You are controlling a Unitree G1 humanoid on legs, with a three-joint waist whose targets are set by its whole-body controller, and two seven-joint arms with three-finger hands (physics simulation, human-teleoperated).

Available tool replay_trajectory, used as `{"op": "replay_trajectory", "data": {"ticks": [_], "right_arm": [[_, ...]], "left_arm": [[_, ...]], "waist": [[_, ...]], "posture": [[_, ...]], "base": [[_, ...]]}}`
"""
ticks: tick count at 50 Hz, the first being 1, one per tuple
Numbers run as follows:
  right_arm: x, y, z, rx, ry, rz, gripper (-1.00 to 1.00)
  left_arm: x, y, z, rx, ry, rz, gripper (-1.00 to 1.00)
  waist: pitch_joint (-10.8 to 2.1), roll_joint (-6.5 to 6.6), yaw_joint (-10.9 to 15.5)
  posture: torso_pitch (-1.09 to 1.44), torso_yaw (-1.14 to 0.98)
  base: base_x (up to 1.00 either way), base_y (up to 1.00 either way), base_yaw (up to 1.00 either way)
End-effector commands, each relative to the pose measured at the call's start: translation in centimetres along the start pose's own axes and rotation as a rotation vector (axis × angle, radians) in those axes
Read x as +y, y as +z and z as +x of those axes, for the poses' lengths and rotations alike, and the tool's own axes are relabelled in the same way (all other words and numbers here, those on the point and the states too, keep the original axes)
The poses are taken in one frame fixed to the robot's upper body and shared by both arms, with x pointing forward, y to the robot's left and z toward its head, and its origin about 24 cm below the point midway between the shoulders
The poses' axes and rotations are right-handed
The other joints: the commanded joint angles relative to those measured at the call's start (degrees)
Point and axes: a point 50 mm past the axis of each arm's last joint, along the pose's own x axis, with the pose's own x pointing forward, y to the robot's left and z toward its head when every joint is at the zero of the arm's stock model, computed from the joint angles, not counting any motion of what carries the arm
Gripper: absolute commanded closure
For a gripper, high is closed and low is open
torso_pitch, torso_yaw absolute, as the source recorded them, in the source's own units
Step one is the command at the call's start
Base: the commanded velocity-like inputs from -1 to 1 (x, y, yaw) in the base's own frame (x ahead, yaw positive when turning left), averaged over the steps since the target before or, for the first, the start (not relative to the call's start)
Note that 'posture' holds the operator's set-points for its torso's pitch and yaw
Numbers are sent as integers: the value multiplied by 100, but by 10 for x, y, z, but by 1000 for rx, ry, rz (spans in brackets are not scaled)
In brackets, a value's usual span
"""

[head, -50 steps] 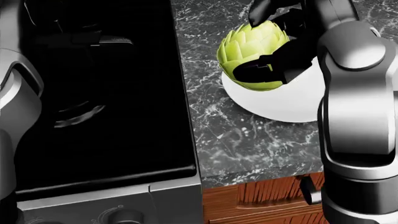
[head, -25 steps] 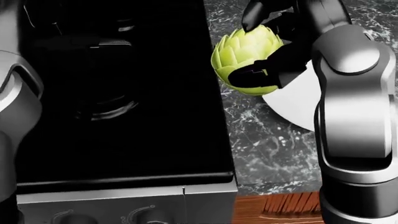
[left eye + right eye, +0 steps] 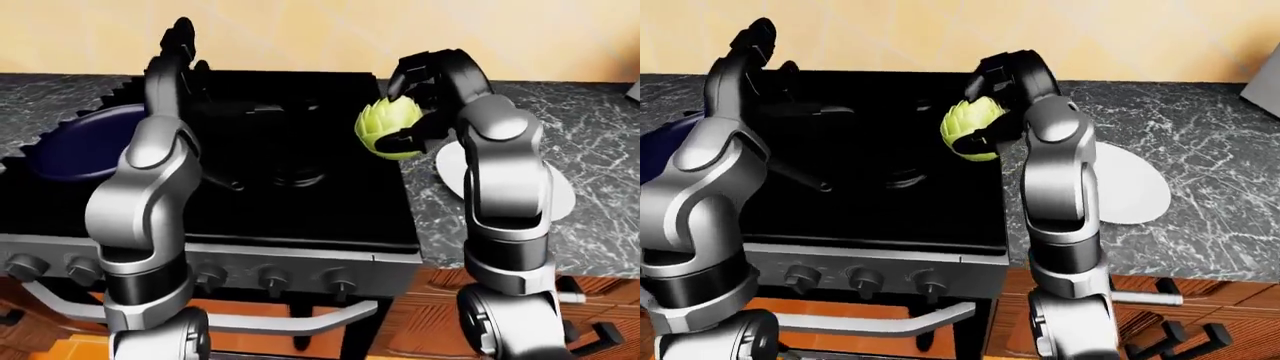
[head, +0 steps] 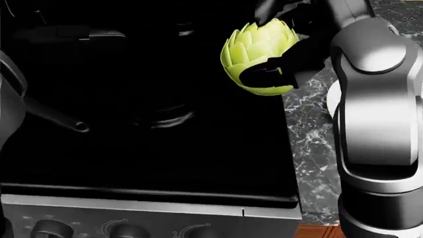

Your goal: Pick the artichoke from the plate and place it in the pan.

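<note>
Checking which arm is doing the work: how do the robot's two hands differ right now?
The right hand has its fingers closed round the artichoke, held above the stove's right edge. The left hand holds nothing and is raised high over the stove's left side. Both are black, three-fingered hands on grey arms.

Glossy black stove [image 3: 300, 202]; veined stone counter [image 3: 600, 150].

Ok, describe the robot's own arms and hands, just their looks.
Both arms are smooth, rounded shells of glossy silver-grey metal, split by black bands at the joints. The left arm and right arm match. The right hand and left hand are black, with thick, blocky fingers. No cables or markings show.
</note>
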Motion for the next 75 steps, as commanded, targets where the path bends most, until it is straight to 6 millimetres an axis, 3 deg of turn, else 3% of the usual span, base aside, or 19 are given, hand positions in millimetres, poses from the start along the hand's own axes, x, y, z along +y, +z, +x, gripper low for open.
{"op": "replay_trajectory", "data": {"ticks": [1, 4, 12, 19, 22, 23, 25, 38, 39, 41, 45, 48, 51, 53, 61, 64, 65, 69, 75], "right_arm": [[-12, 17, -6, -82, -64, -14, 100], [-12, 17, -6, -81, -65, -14, 100], [-13, 17, -6, -84, -70, -1, 100], [-14, 18, -6, -87, -72, 2, 100], [-15, 18, -7, -86, -74, 3, 100], [-15, 19, -7, -85, -74, 3, 100], [-15, 19, -7, -86, -73, 3, 100], [-12, 16, -6, -86, -67, 5, 100], [-12, 16, -5, -85, -66, 5, 100], [-12, 16, -6, -86, -66, 5, 100], [-12, 17, -6, -86, -65, 5, 100], [-12, 17, -6, -86, -65, 5, 100], [-12, 17, -6, -86, -65, 5, 100], [-12, 16, -6, -85, -65, 5, 100], [-12, 15, -5, -83, -63, 5, 100], [-13, 16, -5, -83, -65, 4, 100], [-12, 16, -5, -84, -64, 3, 100], [-13, 17, -6, -85, -65, 3, 100], [-14, 17, -6, -85, -67, 5, 100]], "left_arm": [[-2, 19, -3, -83, -9, 0, -100], [-3, 21, -4, -88, -10, 2, -100], [-4, 21, -5, -90, -15, 2, -100], [-4, 21, -5, -90, -17, 1, -100], [-4, 21, -5, -89, -17, 1, -100], [-5, 21, -5, -88, -18, 2, -100], [-5, 21, -5, -88, -18, 2, -100], [-4, 20, -5, -90, -18, 3, -100], [-4, 21, -5, -90, -19, 3, -100], [-5, 21, -6, -90, -19, 3, -100], [-5, 21, -5, -91, -20, 4, -100], [-5, 21, -5, -90, -21, 4, -100], [-5, 20, -5, -91, -21, 4, -100], [-5, 21, -5, -91, -20, 3, -100], [-6, 20, -5, -90, -22, 6, -100], [-6, 20, -5, -90, -21, 5, -100], [-6, 20, -5, -91, -22, 5, -100], [-6, 20, -6, -90, -22, 4, -100], [-6, 20, -5, -90, -22, 5, -100]], "waist": [[-134, -4, -30], [-231, -335, 10], [-188, -187, -6], [-155, 251, -76], [-247, 787, -119], [-160, 442, -92], [-157, 509, -97], [-201, -206, -36], [-177, -66, -92], [-216, -204, -60], [-198, -86, -48], [-114, 159, -71], [-283, 635, -157], [-143, 533, -118], [-126, 19, -111], [-200, -367, -94], [-152, -136, -128], [-262, -206, -68], [-128, 299, -95]], "posture": [[0, 0], [0, 0], [0, 0], [0, 0], [0, 0], [0, 0], [0, 0], [0, 0], [0, 0], [0, 0], [0, 0], [0, 0], [0, 0], [0, 0], [0, 0], [0, 0], [0, 0], [0, 0], [0, 0]], "base": [[0, 0, 27], [0, 0, 27], [0, 20, 7], [0, 32, 0], [0, 35, 0], [0, 34, 0], [0, 34, 0], [0, 34, 0], [0, 34, 0], [0, 34, 0], [0, 34, 0], [0, 34, 0], [0, 34, 0], [0, 35, 0], [0, 34, 0], [0, 34, 0], [0, 34, 0], [0, 34, 0], [0, 34, 0]]}}
